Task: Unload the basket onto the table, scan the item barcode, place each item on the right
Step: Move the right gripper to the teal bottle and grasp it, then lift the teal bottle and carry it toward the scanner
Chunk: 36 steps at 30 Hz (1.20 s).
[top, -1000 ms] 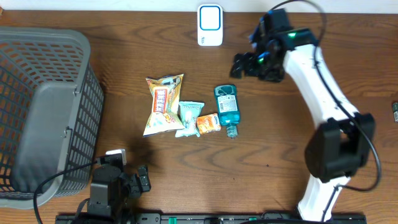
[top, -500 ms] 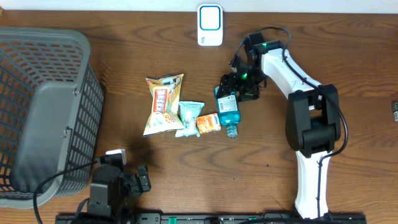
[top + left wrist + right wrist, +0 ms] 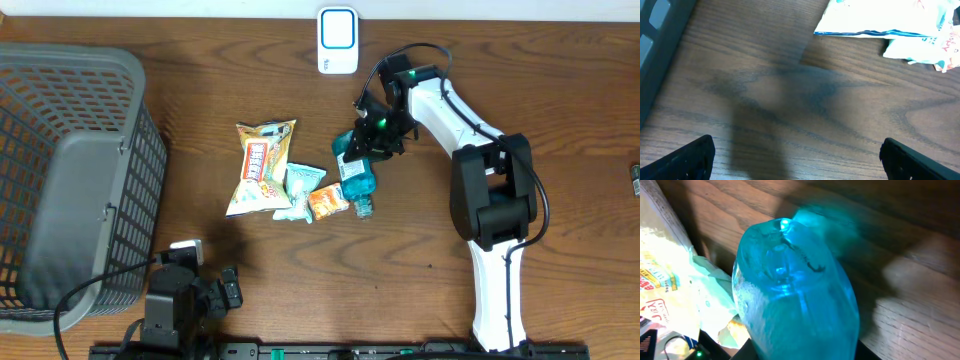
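Note:
A blue liquid bottle [image 3: 356, 180] lies tilted on the wooden table, its cap toward the front. My right gripper [image 3: 368, 140] sits over the bottle's base end. In the right wrist view the bottle [image 3: 795, 290] fills the space between the dark jaws, which press on both of its sides; the right gripper [image 3: 802, 352] is shut on it. The white and blue scanner [image 3: 338, 40] stands at the table's back edge. My left gripper [image 3: 802, 160] hangs open and holds nothing, low over bare wood at the front left [image 3: 190, 290].
A yellow snack bag [image 3: 262, 165], a pale green packet [image 3: 300, 190] and an orange packet [image 3: 327, 202] lie just left of the bottle, the orange one touching it. A large grey basket [image 3: 70, 170] fills the left side. A small dark object [image 3: 634, 178] sits at the right edge.
My right gripper came down from the back right onto the bottle and closed on it. The bottle shifted left and tilted, nudging the packets and bag. The left arm stayed still.

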### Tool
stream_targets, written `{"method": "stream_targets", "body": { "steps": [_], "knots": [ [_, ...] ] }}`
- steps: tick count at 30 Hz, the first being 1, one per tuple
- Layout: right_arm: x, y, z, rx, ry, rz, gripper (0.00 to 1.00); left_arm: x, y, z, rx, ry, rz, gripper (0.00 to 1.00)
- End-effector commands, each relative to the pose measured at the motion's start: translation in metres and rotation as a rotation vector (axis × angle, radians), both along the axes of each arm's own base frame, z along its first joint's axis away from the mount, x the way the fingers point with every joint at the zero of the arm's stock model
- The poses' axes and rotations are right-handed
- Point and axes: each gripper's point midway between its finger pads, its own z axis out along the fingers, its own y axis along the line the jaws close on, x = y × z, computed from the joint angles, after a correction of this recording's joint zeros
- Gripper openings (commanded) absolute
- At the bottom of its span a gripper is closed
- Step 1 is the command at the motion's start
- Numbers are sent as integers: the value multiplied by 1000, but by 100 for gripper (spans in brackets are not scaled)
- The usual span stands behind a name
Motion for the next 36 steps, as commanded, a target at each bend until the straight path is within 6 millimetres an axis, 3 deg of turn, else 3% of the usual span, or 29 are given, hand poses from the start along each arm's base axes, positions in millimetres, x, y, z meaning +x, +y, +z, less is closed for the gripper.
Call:
{"method": "stream_targets", "body": {
  "steps": [1,6,10,13,18,21,28,30,32,35,36],
  "knots": [
    [6,-60,-35,-368,-55,5,5,0,1,2,11,-5,-2,98],
    [24,-87,7,-579,-222,-6,5,0,1,2,11,-5,-2,98],
    [24,-86,29,-638,-296,40,11,0,1,2,11,-5,-2,98],
    [19,-81,27,-641,-286,66,12,0,1,2,11,-5,-2,98],
    [10,-82,6,-660,-231,80,15,0,1,2,11,-5,-2,98],
    [10,-83,4,-662,-224,75,28,0,1,2,11,-4,-2,98],
    [10,-81,7,-653,-223,58,42,0,1,2,11,-5,-2,98],
    [10,-80,7,-646,-222,58,38,0,1,2,11,-4,-2,98],
    [9,-79,7,-642,-221,57,27,0,1,2,11,-5,-2,98],
    [8,-74,6,-609,-213,55,2,0,1,2,11,-5,-2,98],
    [8,-74,6,-609,-213,55,1,0,1,2,11,-5,-2,98]
  ]
}}
